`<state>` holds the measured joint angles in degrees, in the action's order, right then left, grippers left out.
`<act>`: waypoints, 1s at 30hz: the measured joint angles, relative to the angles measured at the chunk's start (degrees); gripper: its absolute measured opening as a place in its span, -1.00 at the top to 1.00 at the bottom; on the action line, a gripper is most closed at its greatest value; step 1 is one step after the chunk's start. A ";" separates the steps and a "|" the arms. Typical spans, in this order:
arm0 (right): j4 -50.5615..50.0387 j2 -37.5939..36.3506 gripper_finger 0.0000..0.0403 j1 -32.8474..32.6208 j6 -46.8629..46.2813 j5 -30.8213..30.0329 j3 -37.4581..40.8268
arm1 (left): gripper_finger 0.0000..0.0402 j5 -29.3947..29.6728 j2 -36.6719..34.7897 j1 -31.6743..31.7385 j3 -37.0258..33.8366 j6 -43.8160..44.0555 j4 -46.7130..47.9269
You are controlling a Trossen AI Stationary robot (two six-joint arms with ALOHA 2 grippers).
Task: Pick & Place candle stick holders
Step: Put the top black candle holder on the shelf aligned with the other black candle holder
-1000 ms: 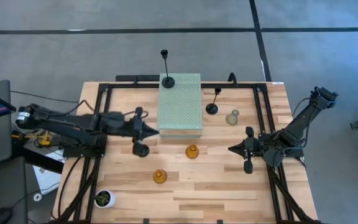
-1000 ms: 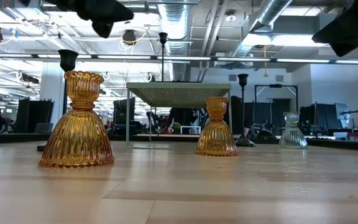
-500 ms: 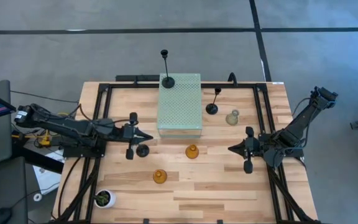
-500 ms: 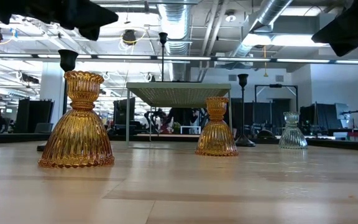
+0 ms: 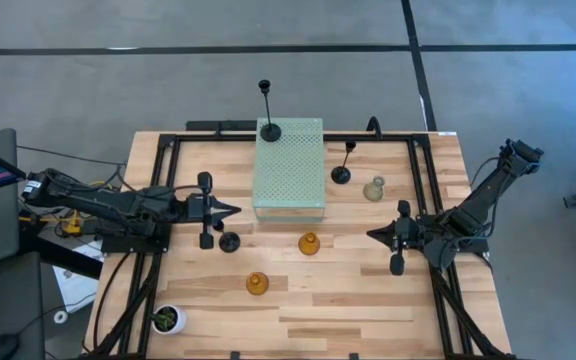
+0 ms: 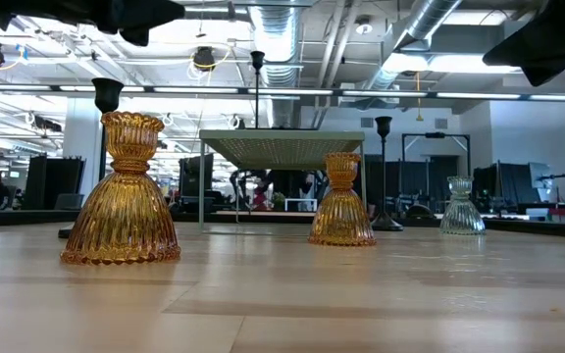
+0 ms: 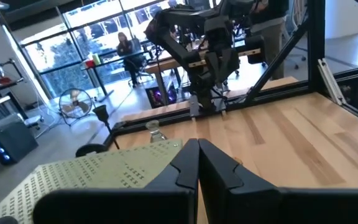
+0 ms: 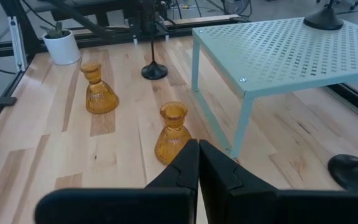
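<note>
Three black candle stick holders show. One stands on the far left corner of the green block (image 5: 269,130). One stands right of the block (image 5: 340,175). One stands on its round base (image 5: 229,241) just near-side of my left gripper (image 5: 232,210), which is shut, empty and hovering. Two amber holders (image 5: 309,243) (image 5: 257,284) stand on the middle of the table. The pale grey-green holder (image 5: 373,189) stands toward the right. My right gripper (image 5: 371,237) is shut and empty, right of the nearer-to-block amber holder (image 8: 173,134).
The big pale green perforated block (image 5: 290,168) stands on legs at the far middle. A white pot with a green plant (image 5: 167,319) sits at the near left corner. A black frame (image 5: 168,150) runs round the table. Bare wood lies at the near right.
My left gripper has drawn back toward the table's left edge, away from the green block. The black holder beside it has stayed standing in place.
</note>
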<state>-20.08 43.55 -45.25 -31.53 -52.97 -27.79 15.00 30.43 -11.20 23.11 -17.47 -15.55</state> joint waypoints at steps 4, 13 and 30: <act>-0.02 0.00 1.00 0.00 0.07 0.00 -0.01 | 0.97 -0.01 0.01 0.00 -0.16 3.92 -0.02; 0.03 0.00 1.00 0.07 2.99 -1.14 -0.02 | 0.97 -0.02 0.05 0.00 -1.40 4.65 0.02; 5.85 4.05 1.00 14.35 3.10 -1.20 -0.04 | 0.97 -0.03 0.77 0.00 -1.38 4.22 -0.24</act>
<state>-14.23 47.60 -30.90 -28.42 -54.17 -27.83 14.98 31.20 -11.20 21.74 -13.26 -15.80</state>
